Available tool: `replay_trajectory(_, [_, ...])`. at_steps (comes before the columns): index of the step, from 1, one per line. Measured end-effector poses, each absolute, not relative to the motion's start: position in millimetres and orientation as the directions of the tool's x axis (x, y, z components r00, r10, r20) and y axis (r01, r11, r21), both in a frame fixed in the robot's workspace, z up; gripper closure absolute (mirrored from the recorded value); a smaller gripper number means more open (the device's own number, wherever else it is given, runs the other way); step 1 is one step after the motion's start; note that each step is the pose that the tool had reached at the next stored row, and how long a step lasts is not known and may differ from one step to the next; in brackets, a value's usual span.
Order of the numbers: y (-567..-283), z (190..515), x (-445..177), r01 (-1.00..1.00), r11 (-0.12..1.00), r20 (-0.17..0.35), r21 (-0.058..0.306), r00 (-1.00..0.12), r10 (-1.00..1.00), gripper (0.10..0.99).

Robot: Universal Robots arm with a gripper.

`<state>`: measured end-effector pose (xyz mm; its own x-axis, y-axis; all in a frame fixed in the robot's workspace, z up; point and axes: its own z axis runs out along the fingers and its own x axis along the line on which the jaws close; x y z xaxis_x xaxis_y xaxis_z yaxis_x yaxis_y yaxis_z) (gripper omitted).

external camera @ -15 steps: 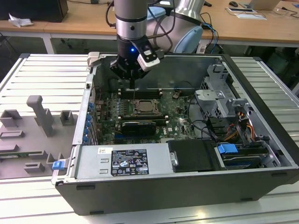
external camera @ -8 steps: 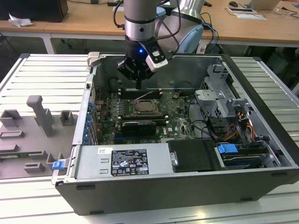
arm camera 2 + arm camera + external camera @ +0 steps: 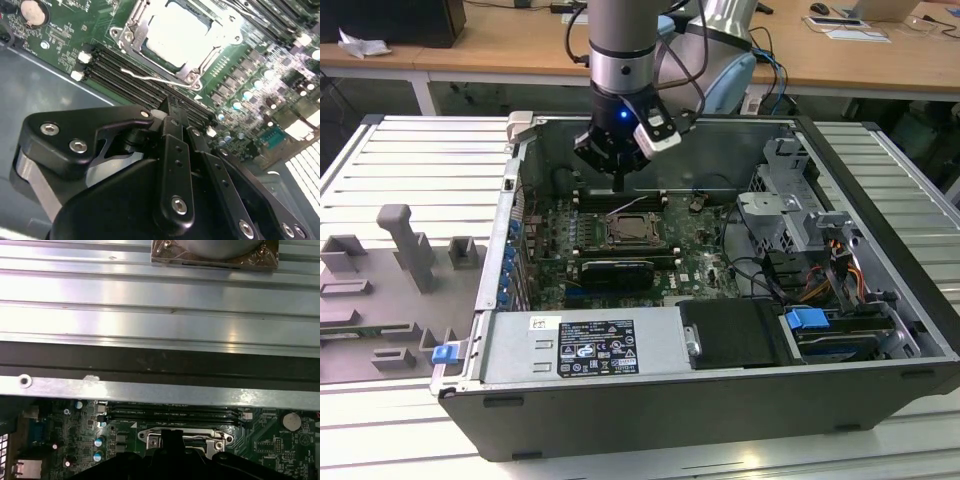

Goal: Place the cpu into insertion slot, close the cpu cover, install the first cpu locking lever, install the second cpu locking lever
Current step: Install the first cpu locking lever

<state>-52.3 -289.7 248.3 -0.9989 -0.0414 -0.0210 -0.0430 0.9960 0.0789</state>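
Second wrist view: hand (image 3: 171,106) pinched together, empty, beside cpu cover (image 3: 131,27)

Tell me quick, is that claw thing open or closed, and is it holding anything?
Gripper: closed, with nothing visibly held.

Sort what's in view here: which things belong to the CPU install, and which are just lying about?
Job in hand:
gripper
cpu
cpu cover
wire locking lever

Just lying about:
memory slots
coin battery
power supply
drive cage
grey blocks
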Motion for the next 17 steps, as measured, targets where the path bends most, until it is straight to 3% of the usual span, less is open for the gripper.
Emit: replay_trajectory(17, [-282.6, 224.4, -26.2, -0.044, 0.996, -0.021, 0.079, -0.999, -0.042, 0.980])
